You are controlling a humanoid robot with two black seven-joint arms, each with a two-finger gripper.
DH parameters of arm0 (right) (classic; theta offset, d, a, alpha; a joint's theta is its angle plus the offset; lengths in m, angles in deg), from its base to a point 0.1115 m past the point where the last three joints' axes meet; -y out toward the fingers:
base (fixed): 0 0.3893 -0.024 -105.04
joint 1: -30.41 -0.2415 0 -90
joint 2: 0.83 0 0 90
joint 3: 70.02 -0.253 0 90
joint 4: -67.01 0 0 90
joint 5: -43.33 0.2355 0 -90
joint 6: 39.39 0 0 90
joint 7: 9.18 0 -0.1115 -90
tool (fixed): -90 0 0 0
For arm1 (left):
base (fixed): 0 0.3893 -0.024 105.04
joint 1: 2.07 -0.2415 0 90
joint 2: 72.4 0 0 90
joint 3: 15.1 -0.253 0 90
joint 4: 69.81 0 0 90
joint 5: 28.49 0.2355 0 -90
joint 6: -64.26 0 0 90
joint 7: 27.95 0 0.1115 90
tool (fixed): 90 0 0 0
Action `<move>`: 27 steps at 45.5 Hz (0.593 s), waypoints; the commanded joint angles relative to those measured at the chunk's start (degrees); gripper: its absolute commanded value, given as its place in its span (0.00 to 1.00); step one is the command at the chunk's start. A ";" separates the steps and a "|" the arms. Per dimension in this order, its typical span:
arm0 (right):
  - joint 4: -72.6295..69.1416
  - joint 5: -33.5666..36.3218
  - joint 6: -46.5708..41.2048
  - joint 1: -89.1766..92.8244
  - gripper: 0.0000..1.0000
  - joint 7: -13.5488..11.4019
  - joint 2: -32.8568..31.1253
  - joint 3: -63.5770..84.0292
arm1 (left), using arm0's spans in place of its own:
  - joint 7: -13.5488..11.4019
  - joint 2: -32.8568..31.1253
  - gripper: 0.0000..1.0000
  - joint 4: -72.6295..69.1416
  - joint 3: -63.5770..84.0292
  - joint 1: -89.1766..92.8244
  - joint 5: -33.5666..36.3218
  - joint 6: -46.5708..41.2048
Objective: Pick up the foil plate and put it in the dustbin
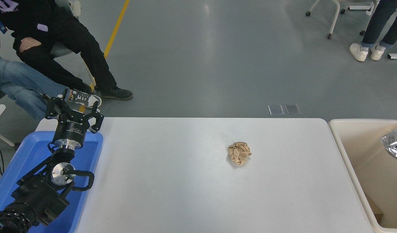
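At the right edge of your view, the foil plate (395,144) shows only as a crinkled silver corner inside the dustbin (353,152), cut off by the frame. Your right hand is out of sight. Your left hand (74,111) sits parked over the blue tray (91,155), fingers spread apart. The bench (185,194) carries a brown paper ball (239,153) mid-surface, well apart from the dustbin's rim.

1 foil plate (395,144), 1 dustbin (347,152), 1 paper ball (239,153), 1 blue tray (27,152).
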 commanded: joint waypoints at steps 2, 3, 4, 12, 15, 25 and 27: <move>12.69 -0.09 6.61 11.28 0.00 0.08 7.01 -8.59 | 0.00 0.08 0.99 0.00 0.00 0.00 -0.01 0.00; 13.48 0.00 6.87 11.55 0.00 0.08 7.45 -8.68 | 0.00 -0.01 0.99 0.00 0.00 0.00 -0.01 0.00; 14.18 0.00 6.87 11.90 0.00 0.08 7.80 -8.68 | 0.00 -0.01 0.99 0.00 0.00 0.00 -0.01 0.00; 18.93 -0.09 7.05 14.71 0.00 0.08 10.70 -8.59 | 0.00 -0.01 0.99 0.00 0.00 0.00 -0.01 0.00; 19.81 -0.09 7.66 15.24 0.00 0.08 11.50 -8.59 | 0.00 -0.01 0.99 0.00 0.00 0.00 -0.01 0.00; 19.64 0.00 8.63 15.94 0.00 0.08 11.67 -8.59 | 0.00 0.08 0.99 0.00 0.00 0.00 -0.01 0.00; 19.46 0.00 8.63 15.94 0.00 0.08 11.67 -8.59 | 0.00 -0.01 0.99 0.00 0.00 0.00 -0.01 0.00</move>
